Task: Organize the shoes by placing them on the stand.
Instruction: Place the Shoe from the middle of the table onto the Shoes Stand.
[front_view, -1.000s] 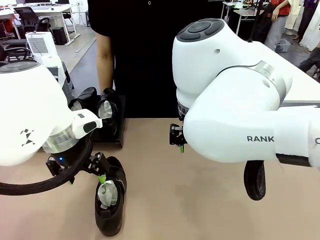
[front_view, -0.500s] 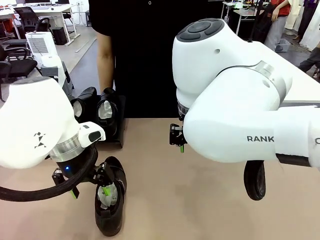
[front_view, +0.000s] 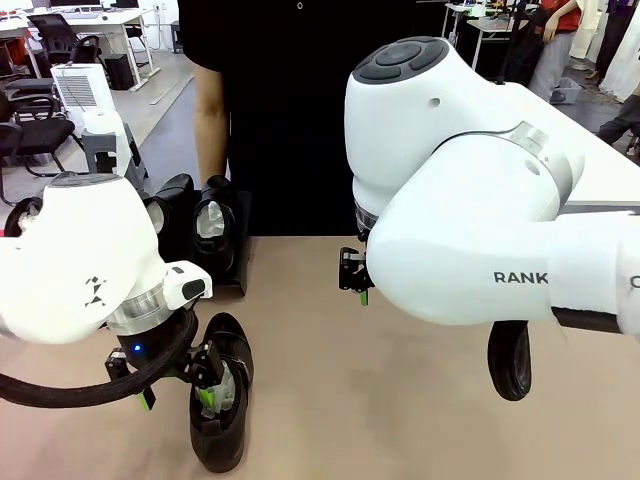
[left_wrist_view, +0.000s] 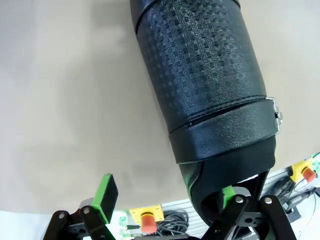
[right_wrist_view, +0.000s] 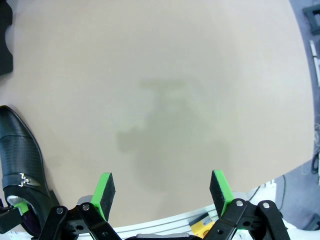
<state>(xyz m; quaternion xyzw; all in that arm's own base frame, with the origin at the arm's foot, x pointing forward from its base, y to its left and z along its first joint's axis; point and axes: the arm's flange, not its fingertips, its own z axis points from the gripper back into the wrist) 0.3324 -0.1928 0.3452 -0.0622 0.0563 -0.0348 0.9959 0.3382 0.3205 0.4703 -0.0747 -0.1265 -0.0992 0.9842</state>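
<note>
Front view: two glossy black leather dress shoes (front_view: 195, 220), stuffed with white crumpled paper, are seen standing side by side on the low matte black stand (front_view: 238, 262) at the far left of the tan table (front_view: 400, 420), just in front of a person in black (front_view: 290, 110). A third black shoe (front_view: 222, 410) lies on the table near the left edge, toe pointing far, and the left pincer (front_view: 178, 385) is lowered over its opening, one green pad (left_wrist_view: 227, 192) inside the collar and the other pad (left_wrist_view: 105, 195) outside it; the jaws are spread wide and not yet clenched on the leather. A fourth shoe (front_view: 509, 360) is partly seen at the left, behind the left arm. The right pincer (right_wrist_view: 162, 192) hangs released above bare table, grasping nothing. The task is judged to be about half done: two shoes are placed, one is being addressed, and one is untouched. Both remaining shoes are left to be carried to the free part of the stand.
</note>
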